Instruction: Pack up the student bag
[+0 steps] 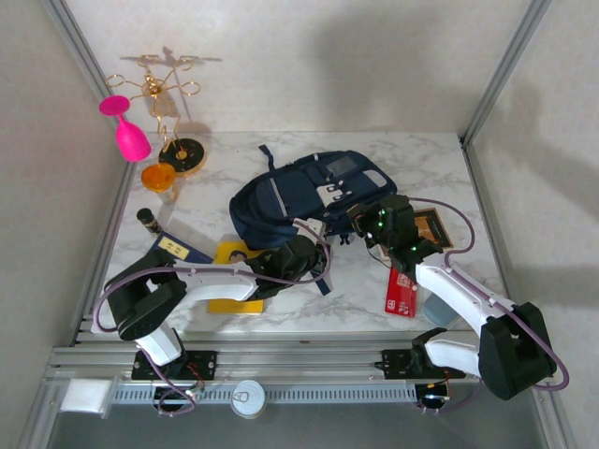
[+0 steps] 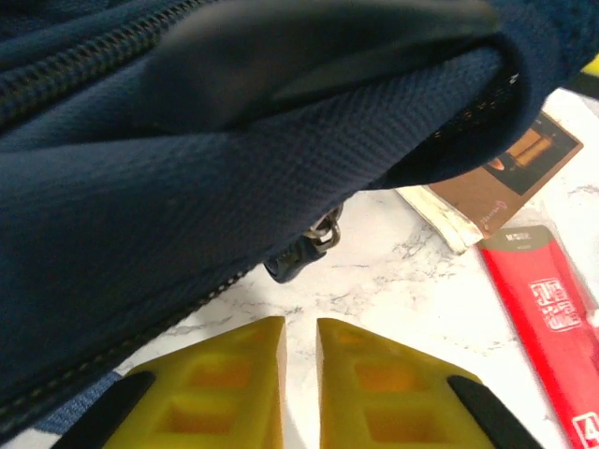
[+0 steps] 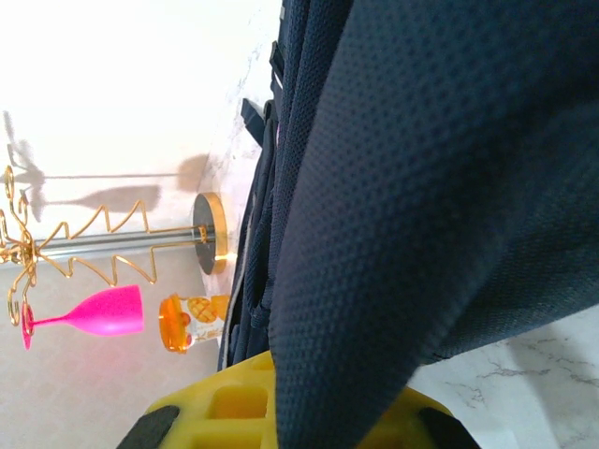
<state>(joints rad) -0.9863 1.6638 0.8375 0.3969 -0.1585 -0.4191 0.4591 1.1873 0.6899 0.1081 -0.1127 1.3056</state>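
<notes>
Because the bag (image 1: 314, 196) is soft woven cloth, expect it to sag, fold and slide on the marble desk (image 1: 421, 164) rather than lift as one piece. It looks light, but a tug on one flap will likely drag the rest along. It lies in the middle of the desk, a little to the far side, with a strap trailing to the near side. Your right claw (image 3: 318, 412) is pressed together on a fold of the bag's cloth at its near right side, the fabric draped over the yellow fingers. Your left claw (image 2: 299, 369) sits low at the bag's near edge, its fingers parted by a narrow slit with nothing between them. The zip pull (image 2: 309, 251) hangs just beyond the tips. That pull is my pick for the hold: it is small, hard and probably slippery, so pinch it squarely. The seam beside the zip is second choice. Room is tight on the right, where a red packet (image 2: 547, 309) and a brown box (image 2: 505, 173) lie near the bag, and a yellow book (image 1: 234, 281) lies under your left arm. At the far left stand a wire rack (image 1: 168, 94) with a pink glass (image 1: 126, 131) and an orange cup (image 1: 157, 176), well apart from the bag; steer away from that corner. The far right of the desk gives you open room.
</notes>
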